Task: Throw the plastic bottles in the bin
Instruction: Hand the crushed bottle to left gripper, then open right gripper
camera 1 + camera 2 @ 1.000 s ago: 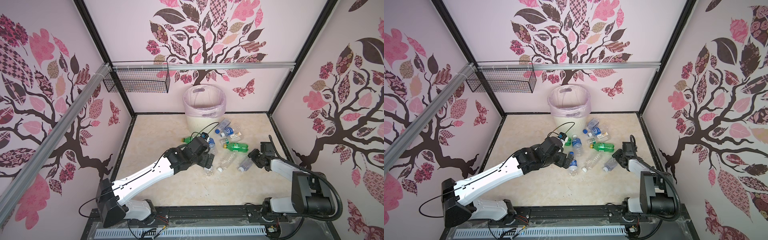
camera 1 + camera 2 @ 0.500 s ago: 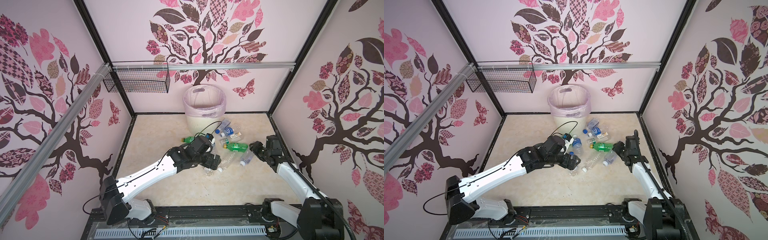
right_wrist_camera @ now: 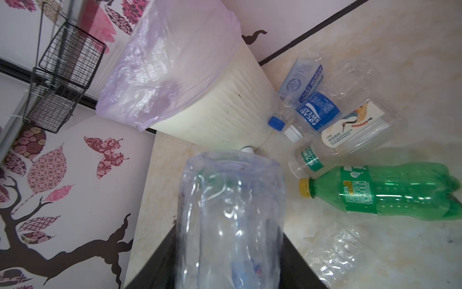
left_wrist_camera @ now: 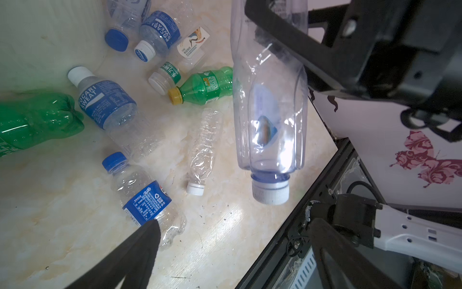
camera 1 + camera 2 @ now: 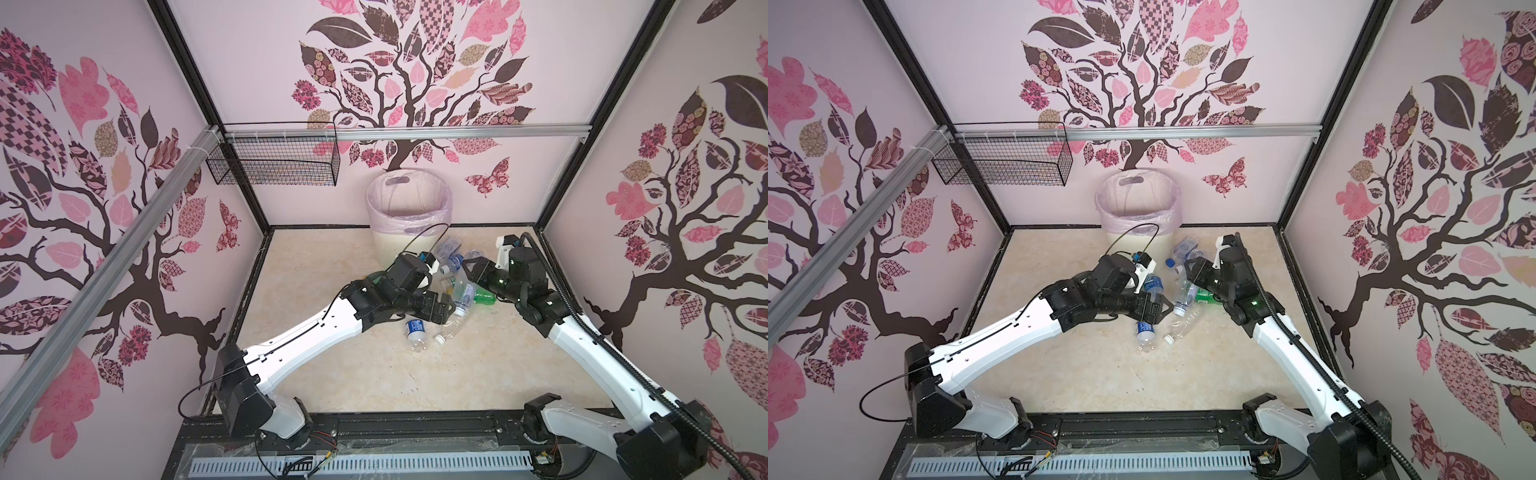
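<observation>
The right gripper (image 5: 470, 277) is pinching a clear bottle (image 4: 270, 112) above the scattered bottles (image 4: 107, 105) beside the bin (image 5: 388, 249). The left gripper (image 5: 449, 309) is hovering spread (the near floor (image 5: 374, 395) is lying open).

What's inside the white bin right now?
Inside the bin, only the pink liner bag shows, nothing else. The bottom is hidden behind the front rim.
</observation>
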Robot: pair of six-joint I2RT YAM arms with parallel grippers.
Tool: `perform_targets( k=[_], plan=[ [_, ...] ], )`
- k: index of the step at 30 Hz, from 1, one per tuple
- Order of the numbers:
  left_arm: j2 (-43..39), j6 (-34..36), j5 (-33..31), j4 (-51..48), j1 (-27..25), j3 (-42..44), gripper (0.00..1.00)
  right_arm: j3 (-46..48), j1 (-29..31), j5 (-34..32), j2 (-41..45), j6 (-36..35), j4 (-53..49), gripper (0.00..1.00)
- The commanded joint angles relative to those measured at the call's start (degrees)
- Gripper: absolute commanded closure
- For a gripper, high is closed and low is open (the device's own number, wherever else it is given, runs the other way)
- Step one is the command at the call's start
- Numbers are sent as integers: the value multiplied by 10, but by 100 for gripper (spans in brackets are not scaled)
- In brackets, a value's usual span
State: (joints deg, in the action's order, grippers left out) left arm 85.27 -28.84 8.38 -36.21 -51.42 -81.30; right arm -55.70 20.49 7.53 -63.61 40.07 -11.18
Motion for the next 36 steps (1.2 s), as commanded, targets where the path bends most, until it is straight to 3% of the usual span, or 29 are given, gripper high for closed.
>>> perform_targets(
  k=[1,11,21,31,36],
  plan=[
    [-1,-26,48,39,22,-10,3,-29,18,14,-11,-7,11,48],
    [16,-39,84,69,29,-12,3,-64,53,51,-35,-35,54,49],
    [14,-42,74,93,34,5,12,-84,69,71,-53,-33,75,49],
    [-9,-42,55,123,41,33,44,-81,70,70,-55,-24,85,43],
    [-19,-34,43,114,44,43,50,-83,70,69,-57,-24,83,31]
  ],
)
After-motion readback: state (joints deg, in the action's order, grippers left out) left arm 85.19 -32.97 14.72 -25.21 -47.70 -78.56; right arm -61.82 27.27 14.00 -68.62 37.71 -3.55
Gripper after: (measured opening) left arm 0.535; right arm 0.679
